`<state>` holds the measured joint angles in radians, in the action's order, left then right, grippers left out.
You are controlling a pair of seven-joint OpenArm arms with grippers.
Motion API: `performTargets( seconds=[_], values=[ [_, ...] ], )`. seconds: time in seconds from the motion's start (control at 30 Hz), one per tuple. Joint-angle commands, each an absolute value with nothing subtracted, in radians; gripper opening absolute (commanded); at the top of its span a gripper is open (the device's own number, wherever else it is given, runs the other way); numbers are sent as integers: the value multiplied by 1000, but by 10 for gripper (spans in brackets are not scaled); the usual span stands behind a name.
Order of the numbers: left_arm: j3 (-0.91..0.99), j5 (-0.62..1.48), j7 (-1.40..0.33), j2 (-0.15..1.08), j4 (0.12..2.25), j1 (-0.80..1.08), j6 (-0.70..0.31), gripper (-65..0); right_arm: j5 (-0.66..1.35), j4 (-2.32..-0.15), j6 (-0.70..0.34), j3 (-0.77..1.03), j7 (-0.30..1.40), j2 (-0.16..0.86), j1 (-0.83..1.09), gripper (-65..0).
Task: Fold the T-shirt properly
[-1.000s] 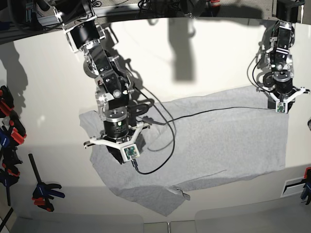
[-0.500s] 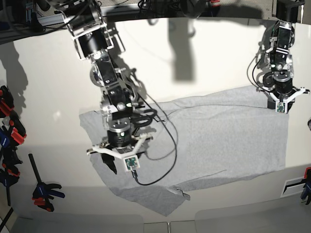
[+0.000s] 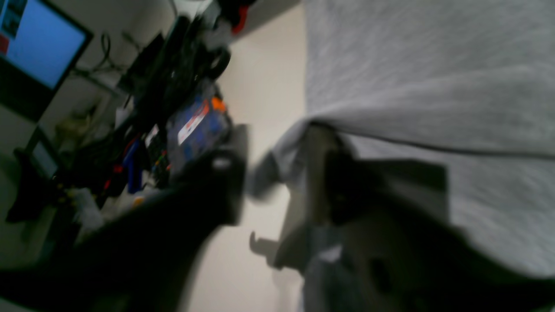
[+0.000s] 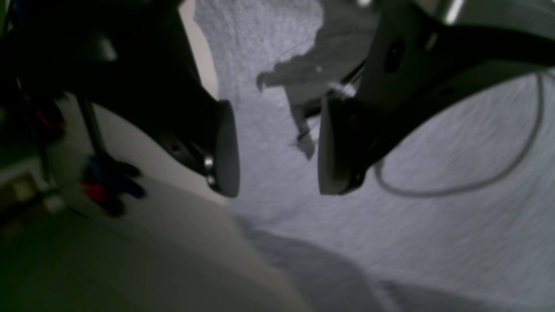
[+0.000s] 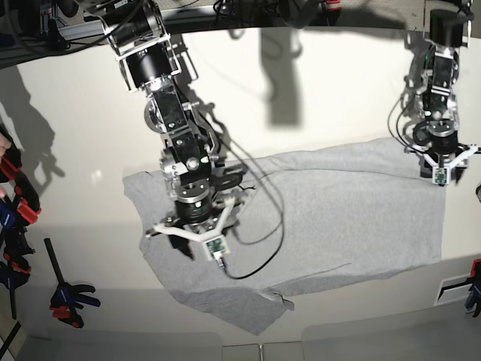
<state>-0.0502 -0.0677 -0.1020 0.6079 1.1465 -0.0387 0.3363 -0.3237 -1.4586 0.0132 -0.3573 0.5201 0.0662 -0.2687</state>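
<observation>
The light grey T-shirt (image 5: 338, 218) lies spread flat on the white table, plain side up. My right gripper (image 5: 184, 248) hovers low over the shirt's left part, near its edge. In the right wrist view it (image 4: 277, 147) is open and empty, with grey cloth (image 4: 390, 242) below both pads. My left gripper (image 5: 443, 171) is at the shirt's far right corner. In the blurred left wrist view its jaws (image 3: 273, 173) stand apart, with the shirt's edge (image 3: 277, 156) bunched between them and a raised ridge of cloth (image 3: 433, 121) running off one finger.
A black cable (image 5: 259, 248) from the right arm loops over the shirt's middle. Clamps with red and blue grips (image 5: 68, 297) lie at the table's left edge. A white slotted part (image 5: 455, 287) sits at the front right. The table's front edge is close below the shirt.
The right arm has swung a little to the right and turned its wrist over the shirt's left part. The left gripper has shifted slightly right and down at the corner.
</observation>
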Motion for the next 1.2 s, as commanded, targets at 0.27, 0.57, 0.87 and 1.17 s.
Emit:
performTargets(
  seconds=[0.27,0.57,0.87,1.17],
  values=[
    [-40,-78,-311,629,1200,-107,348,-361,-182,-1522,-162,-355,571,64,-242,-366],
    [-40,-76,-452,626,1475,-77,348,-361,-113,-1659,-189,-355,606,64,8,-366],
    [-40,-76,-450,627,1538,-46,348,-361,38,-1601,-189,-298,569,60,-2,-371],
    [-40,-76,-448,626,1538,-47,348,-361,37,-1411,-230,-268,545,14,-137,-373]
  ],
)
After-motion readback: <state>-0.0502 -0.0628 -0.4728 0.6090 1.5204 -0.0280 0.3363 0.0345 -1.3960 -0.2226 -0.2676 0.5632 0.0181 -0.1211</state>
